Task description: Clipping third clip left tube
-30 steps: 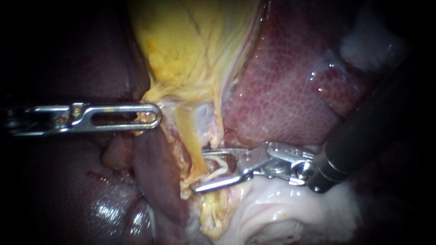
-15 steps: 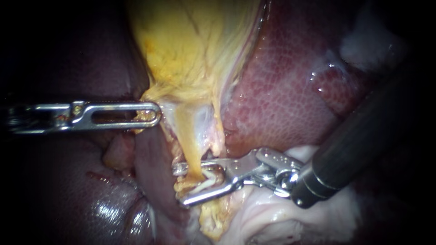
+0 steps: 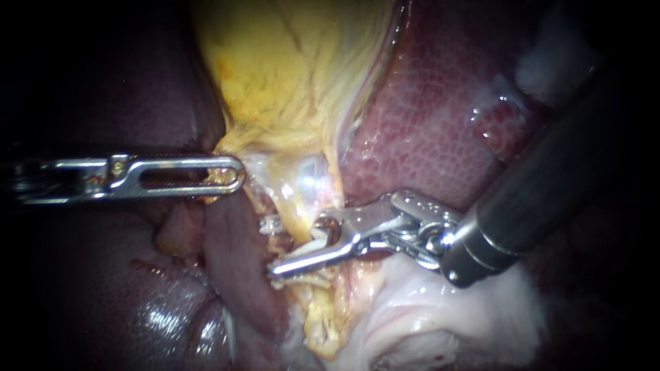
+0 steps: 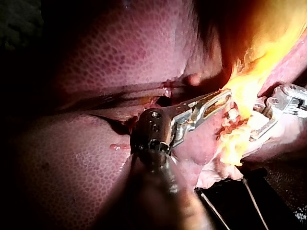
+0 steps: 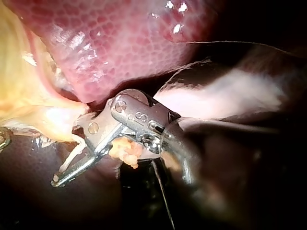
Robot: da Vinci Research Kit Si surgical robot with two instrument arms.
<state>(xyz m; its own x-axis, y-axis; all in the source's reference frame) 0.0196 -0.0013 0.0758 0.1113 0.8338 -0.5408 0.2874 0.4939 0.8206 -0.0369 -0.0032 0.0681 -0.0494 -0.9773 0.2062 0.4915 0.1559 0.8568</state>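
Tube (image 3: pixel 294 218) lies between the right tool's (image 3: pixel 269 246) partly open jaws; left tool (image 3: pixel 236 172) grips gallbladder (image 3: pixel 289 82) tissue.

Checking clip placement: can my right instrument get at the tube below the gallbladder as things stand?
Probably yes. The right instrument straddles the tube, with nothing between them; the left instrument holds the gallbladder off to the side.

Right instrument (image 3: pixel 269 246): upper jaw partly hidden bhd tube (image 3: pixel 289 206), shaft cut off.
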